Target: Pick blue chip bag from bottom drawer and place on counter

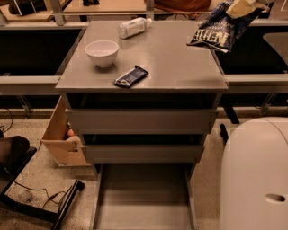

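Observation:
My gripper [245, 8] is at the top right of the camera view, shut on the top of the blue chip bag [218, 33]. The dark blue foil bag with white lettering hangs tilted over the back right corner of the grey counter [171, 58]; I cannot tell whether its lower edge touches the slab. The bottom drawer [141, 197] is pulled out at the bottom of the view, and its flat grey floor is bare. The two drawers above it show plain grey fronts.
On the counter stand a white bowl [102, 52], a slim dark blue snack-bar wrapper [131, 76] and a lying plastic bottle [134, 27]. My white body [256, 175] fills the lower right. A cardboard box [60, 134] and cables [40, 197] lie left of the cabinet.

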`<state>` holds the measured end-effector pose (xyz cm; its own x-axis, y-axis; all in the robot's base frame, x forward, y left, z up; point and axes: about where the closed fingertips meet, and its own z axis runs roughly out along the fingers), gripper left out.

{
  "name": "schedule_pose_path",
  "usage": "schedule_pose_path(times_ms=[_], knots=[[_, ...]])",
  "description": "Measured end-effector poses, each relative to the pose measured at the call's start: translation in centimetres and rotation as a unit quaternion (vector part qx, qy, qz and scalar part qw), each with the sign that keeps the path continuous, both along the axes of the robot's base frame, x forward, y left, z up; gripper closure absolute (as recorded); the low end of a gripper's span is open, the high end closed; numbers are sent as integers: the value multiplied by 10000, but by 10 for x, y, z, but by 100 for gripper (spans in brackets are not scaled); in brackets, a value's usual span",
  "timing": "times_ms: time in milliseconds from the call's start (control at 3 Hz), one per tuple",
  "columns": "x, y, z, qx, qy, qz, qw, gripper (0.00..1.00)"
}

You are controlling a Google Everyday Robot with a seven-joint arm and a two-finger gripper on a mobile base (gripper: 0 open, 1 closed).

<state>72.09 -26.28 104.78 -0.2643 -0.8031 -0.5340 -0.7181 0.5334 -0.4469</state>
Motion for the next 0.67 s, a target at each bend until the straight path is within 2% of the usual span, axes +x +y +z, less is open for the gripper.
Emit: schedule_pose_path(times_ms=[333, 667], knots=[[31, 7, -3, 273, -298, -157, 9991, 100], [90, 29, -14, 858, -723, -556, 9921, 100]])
